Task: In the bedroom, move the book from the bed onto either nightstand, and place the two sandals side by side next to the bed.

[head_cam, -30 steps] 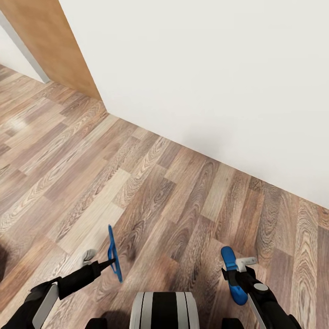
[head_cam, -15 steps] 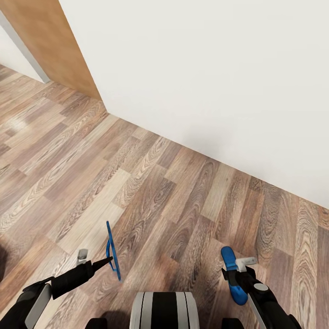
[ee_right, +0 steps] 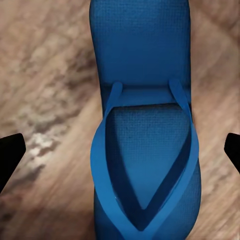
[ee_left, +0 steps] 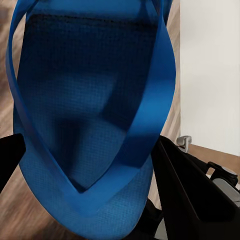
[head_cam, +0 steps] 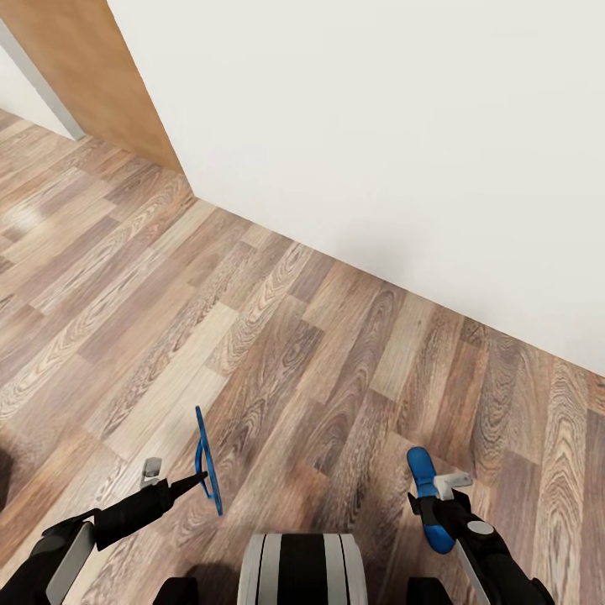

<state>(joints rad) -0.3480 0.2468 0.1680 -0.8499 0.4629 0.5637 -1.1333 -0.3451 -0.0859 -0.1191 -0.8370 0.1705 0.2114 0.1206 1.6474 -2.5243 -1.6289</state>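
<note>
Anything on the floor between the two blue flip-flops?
In the head view, between the left blue flip-flop and the right blue flip-flop lies bare wood-plank floor.

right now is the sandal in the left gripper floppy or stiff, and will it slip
The sandal in the left gripper probably is fairly stiff: held edge-on, it stays straight without drooping. It looks thin and light. The thin strap seems flexible, so it might swing or slip.

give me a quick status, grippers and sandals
Left gripper shut on left sandal, edge-on. Right gripper open over right sandal. White wall ahead, wood floor below.
</note>
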